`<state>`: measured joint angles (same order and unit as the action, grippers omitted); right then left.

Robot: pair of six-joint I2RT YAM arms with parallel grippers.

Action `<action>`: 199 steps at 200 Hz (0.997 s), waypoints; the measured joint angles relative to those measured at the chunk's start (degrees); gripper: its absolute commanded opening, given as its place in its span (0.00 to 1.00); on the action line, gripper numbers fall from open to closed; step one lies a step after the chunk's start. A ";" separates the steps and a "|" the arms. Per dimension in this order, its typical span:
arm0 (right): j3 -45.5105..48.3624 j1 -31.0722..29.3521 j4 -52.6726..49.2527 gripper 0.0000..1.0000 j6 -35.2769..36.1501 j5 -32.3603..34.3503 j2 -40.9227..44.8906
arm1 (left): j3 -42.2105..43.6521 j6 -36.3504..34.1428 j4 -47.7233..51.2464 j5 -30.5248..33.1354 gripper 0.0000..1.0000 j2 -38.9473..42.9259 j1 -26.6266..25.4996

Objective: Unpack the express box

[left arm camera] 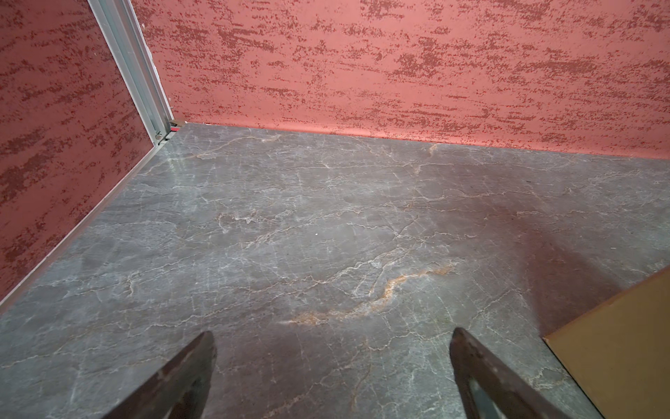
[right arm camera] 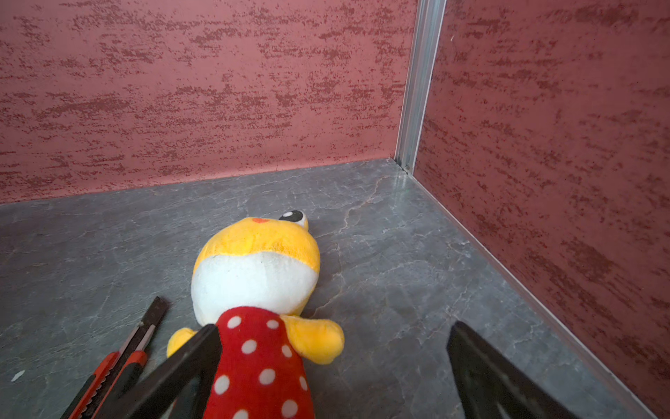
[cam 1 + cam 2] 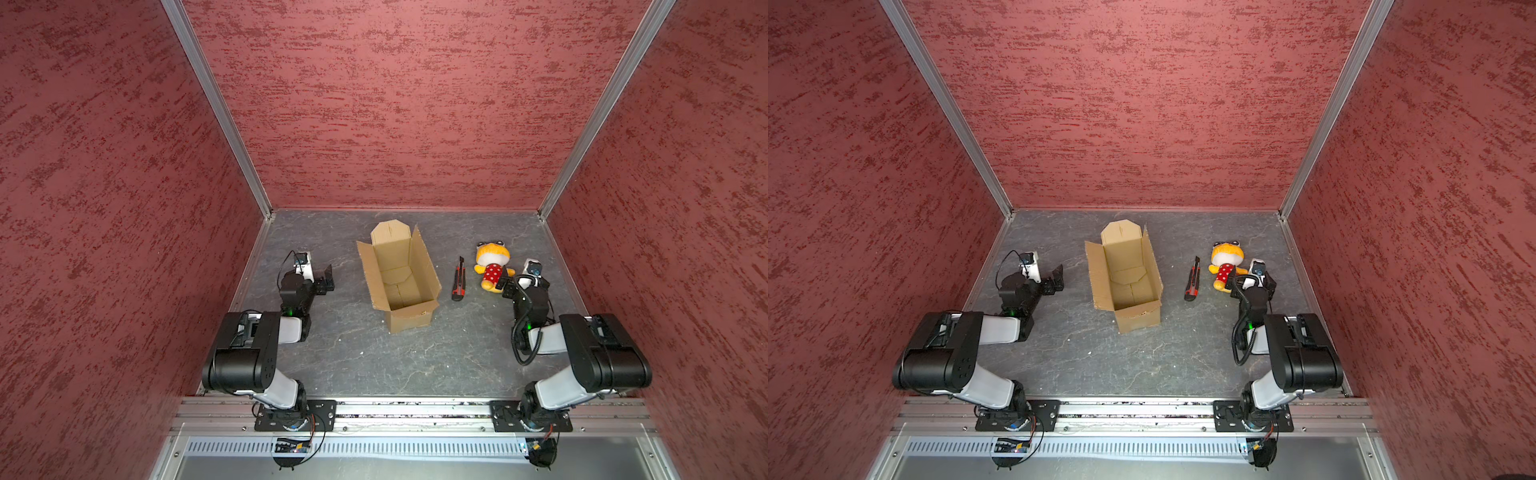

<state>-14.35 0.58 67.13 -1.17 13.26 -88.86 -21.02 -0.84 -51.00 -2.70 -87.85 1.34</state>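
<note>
Both top views show the express box (image 3: 409,321) standing in the middle of the table (image 3: 374,361), all four flaps folded back and nothing visible inside it. Just right of it lies a red utility knife (image 3: 458,279), and right of that a plush toy (image 3: 492,266) on its back. My right gripper (image 2: 335,326) is spread wide over the toy's red dress, gripping nothing; I cannot tell whether one finger (image 2: 195,348) touches the fabric. My left gripper (image 1: 333,332) is also fully spread and empty, low over bare table left of the box, with the box's left flap near it.

The unpacking looks essentially done to me. The risk is in backing away. A finger snagging the soft dress would drag the toy into the knife. A careless swing of my left arm would catch the flap and slide the light, empty carton.
</note>
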 measured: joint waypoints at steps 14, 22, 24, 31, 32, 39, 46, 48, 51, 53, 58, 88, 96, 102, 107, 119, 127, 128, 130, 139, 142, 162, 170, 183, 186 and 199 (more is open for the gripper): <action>0.07 0.17 0.44 0.99 -0.39 -0.17 -0.02 | 0.00 0.00 0.02 0.00 1.00 0.00 0.00; 0.07 0.26 0.59 0.99 -0.57 -0.20 -0.02 | 0.00 0.00 0.02 0.00 1.00 0.00 0.00; 0.04 0.28 0.59 0.99 -0.61 -0.20 -0.02 | 0.00 0.00 0.02 0.00 1.00 0.00 0.00; 0.04 0.33 0.55 0.99 -0.83 -0.17 -0.02 | 0.00 0.00 0.02 0.00 1.00 -0.02 0.00; 0.04 0.33 0.52 0.99 -0.85 -0.17 -0.02 | 0.00 0.00 0.02 0.00 1.00 -0.02 0.00; 0.04 0.35 0.44 0.99 -1.07 -0.13 -0.02 | 0.00 0.00 0.02 0.00 1.00 -0.02 0.00; 0.04 0.37 0.42 0.99 -1.22 -0.11 -0.02 | 0.00 0.00 0.02 0.00 1.00 0.00 0.00; 0.04 0.37 0.42 0.99 -1.27 -0.11 -0.02 | 0.00 0.00 0.02 0.00 1.00 0.00 0.00; 0.04 0.39 0.42 0.99 -1.40 -0.11 -0.02 | 0.00 0.00 0.00 0.00 1.00 0.00 0.00; 0.04 0.39 0.39 0.99 -1.40 -0.11 -0.02 | 0.00 0.00 0.02 0.00 1.00 -0.02 0.00; 0.04 0.39 0.39 0.99 -1.42 -0.11 -0.02 | 0.00 0.00 0.02 0.00 1.00 0.00 0.00; 0.04 0.39 0.37 0.99 -1.60 -0.09 -0.02 | 0.00 0.00 0.02 0.00 1.00 -0.02 0.00; 0.04 0.39 0.37 0.99 -1.62 -0.07 -0.02 | 0.00 0.00 0.02 0.00 1.00 0.00 0.00; 0.04 0.39 0.37 0.99 -1.62 -0.07 -0.02 | 0.00 0.00 0.02 0.00 1.00 0.00 0.00; 0.04 0.39 0.37 0.99 -1.62 -0.07 -0.02 | 0.00 0.00 0.02 0.00 1.00 0.00 0.00; 0.04 0.39 0.37 0.99 -1.62 -0.04 -0.02 | 0.00 0.00 0.02 0.00 1.00 0.00 0.00; 0.04 0.39 0.37 0.99 -1.62 -0.04 -0.02 | 0.00 0.00 0.02 0.00 1.00 0.00 0.00; 0.04 0.39 0.37 0.99 -1.62 -0.04 -0.02 | 0.00 0.00 0.02 0.00 1.00 0.00 0.00; 0.04 0.39 0.37 0.99 -1.62 -0.04 -0.02 | 0.00 0.00 0.02 0.00 1.00 0.00 0.00; 0.04 0.39 0.37 0.99 -1.62 -0.04 -0.02 | 0.00 0.00 0.02 0.00 1.00 -0.02 0.00; 0.04 0.39 0.37 0.99 -1.62 -0.04 -0.02 | 0.00 0.00 0.02 0.00 1.00 0.00 0.00; 0.04 0.39 0.37 0.99 -1.64 -0.04 -0.02 | 0.00 0.00 0.02 0.00 1.00 0.00 0.00; 0.04 0.39 0.37 0.99 -1.64 -0.04 -0.02 | 0.00 0.00 0.02 0.00 1.00 -0.02 -0.02; 0.04 0.39 0.37 0.99 -1.64 -0.04 -0.02 | 0.00 0.00 0.02 0.00 1.00 0.00 -0.02; 0.04 0.39 0.37 0.99 -1.62 -0.04 -0.02 | 0.00 0.00 0.02 0.00 1.00 -0.02 -0.02; 0.04 0.39 0.37 0.99 -1.62 -0.02 -0.02 | 0.00 0.00 0.02 0.00 1.00 0.00 -0.02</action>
<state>-14.31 0.97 67.51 -2.79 13.23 -88.88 -21.02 -0.84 -50.98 -2.70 -87.85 1.32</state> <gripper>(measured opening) 0.990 0.996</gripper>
